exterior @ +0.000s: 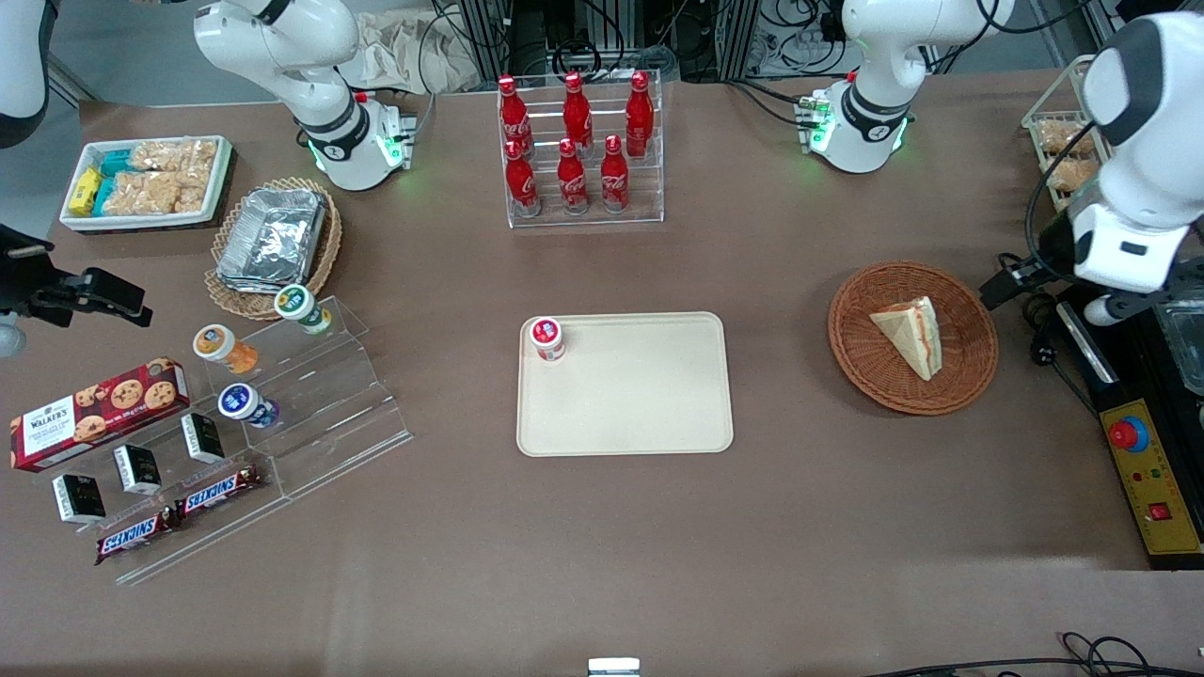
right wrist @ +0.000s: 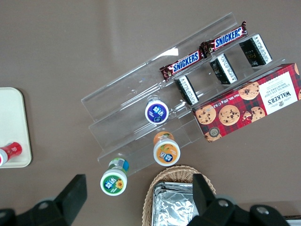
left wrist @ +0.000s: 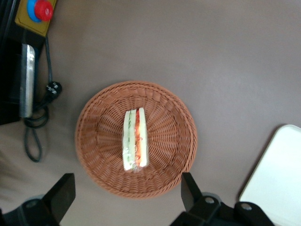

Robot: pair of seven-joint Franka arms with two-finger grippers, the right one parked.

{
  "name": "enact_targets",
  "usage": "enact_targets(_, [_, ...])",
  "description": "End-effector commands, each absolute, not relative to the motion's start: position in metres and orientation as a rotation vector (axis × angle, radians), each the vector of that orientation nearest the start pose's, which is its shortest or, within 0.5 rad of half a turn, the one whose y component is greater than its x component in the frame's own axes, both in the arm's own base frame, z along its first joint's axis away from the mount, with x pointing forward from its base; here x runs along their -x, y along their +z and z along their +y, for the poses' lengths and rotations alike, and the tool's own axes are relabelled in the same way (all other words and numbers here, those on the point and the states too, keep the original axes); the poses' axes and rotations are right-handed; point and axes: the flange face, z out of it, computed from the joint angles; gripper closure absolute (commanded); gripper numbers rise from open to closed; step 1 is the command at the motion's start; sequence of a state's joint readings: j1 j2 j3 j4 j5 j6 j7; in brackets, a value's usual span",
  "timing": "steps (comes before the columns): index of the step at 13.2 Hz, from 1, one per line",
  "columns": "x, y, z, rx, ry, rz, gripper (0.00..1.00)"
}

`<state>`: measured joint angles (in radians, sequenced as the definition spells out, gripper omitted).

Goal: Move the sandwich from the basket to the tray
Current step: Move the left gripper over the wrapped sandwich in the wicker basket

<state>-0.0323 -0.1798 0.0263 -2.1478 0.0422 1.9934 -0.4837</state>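
Note:
The sandwich [exterior: 910, 335] [left wrist: 135, 139], a pale bread wedge with red and green filling at its edge, lies in the round reddish-brown basket [exterior: 969, 376] [left wrist: 103, 155]. My left gripper [exterior: 1011, 280] [left wrist: 124, 195] hangs well above the table beside the basket, toward the working arm's end. It is open, its black fingers [left wrist: 62, 194] spread wide, with nothing between them. The cream tray [exterior: 640, 404] [left wrist: 277, 174] lies flat at the table's middle, apart from the basket.
A small red-lidded cup [exterior: 546, 338] stands on one corner of the tray. A rack of red bottles [exterior: 578, 150] stands farther from the front camera than the tray. A yellow control box [exterior: 1152, 475] with a red button and cables [exterior: 1044, 348] lie beside the basket.

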Motion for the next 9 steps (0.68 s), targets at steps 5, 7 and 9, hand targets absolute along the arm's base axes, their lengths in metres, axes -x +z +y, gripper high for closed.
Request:
enact_targets(5, [-0.462, 0.366, -0.002, 3.003, -0.121, -0.851, 0.00])
enact_targets(7, [-0.460, 0.331, -0.003, 3.005, -0.104, -0.850, 0.00])
enact_targets(9, [-0.455, 0.303, -0.003, 3.009, -0.100, -0.844, 0.00])
